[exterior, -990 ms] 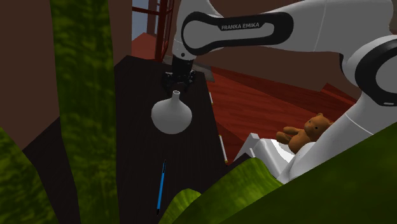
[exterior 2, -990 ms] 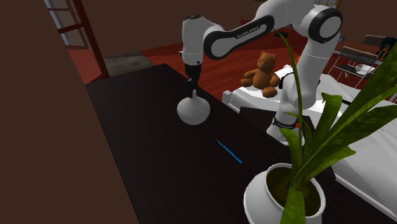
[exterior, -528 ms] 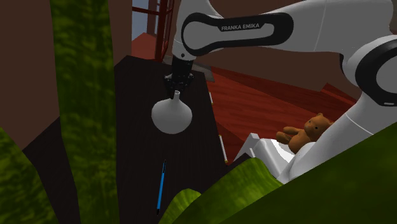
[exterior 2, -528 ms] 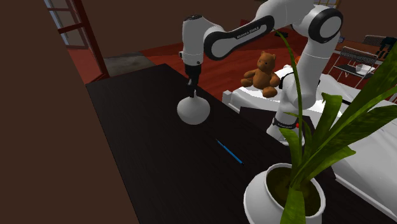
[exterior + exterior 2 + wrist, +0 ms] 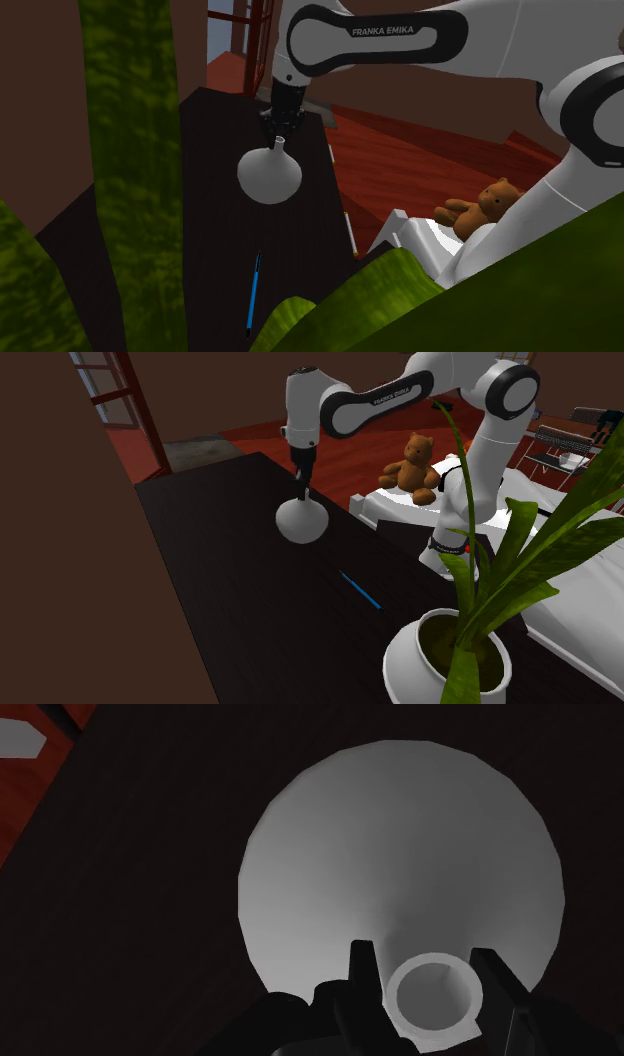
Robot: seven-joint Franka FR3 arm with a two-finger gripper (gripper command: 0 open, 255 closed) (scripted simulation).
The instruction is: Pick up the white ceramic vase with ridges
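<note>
A pale grey round-bodied vase (image 5: 270,176) with a narrow neck hangs just over the dark table (image 5: 215,240); no ridges show on it. My black gripper (image 5: 279,138) comes straight down on it and is shut on the neck. From the second exterior view the vase (image 5: 301,520) hangs under the gripper (image 5: 301,488) near the table's far edge. Looking along the gripper (image 5: 432,994), both fingers clasp the neck's open rim, with the vase body (image 5: 400,854) swelling out beneath.
A blue pen (image 5: 360,590) lies on the table (image 5: 220,582) between the vase and a white plant pot (image 5: 405,657). Large green leaves (image 5: 135,170) block the shoulder view's left and bottom. A teddy bear (image 5: 411,464) sits on white furniture beyond the table.
The gripper closed in on the neck, and the vase has risen slightly with it. The arm's forearm has moved up a little.
</note>
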